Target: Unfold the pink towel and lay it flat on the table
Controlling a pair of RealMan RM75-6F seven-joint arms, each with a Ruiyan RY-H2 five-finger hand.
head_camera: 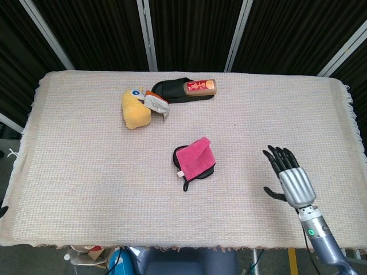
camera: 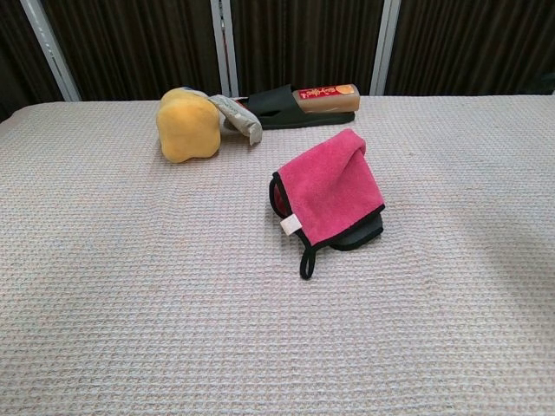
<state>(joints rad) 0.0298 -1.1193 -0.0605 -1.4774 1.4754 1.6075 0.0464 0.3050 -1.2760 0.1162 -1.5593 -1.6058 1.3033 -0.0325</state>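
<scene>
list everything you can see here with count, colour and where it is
pink towel: 1, pink with black edging, a black loop and a white tag, folded, near the middle of the table
plush toy: 1, yellow, far left part of the table
wrapper: 1, grey-white, crumpled against the plush toy's right side
slipper: 1, black, near the far edge, right of the plush toy
tube: 1, red label and tan cap, lying on the slipper
table cover: 1, beige waffle weave, over the whole table
curtain: dark, with pale upright bars, behind the table
right hand: 1, black and silver, fingers apart, holding nothing, over the table's near right part, right of the towel
</scene>
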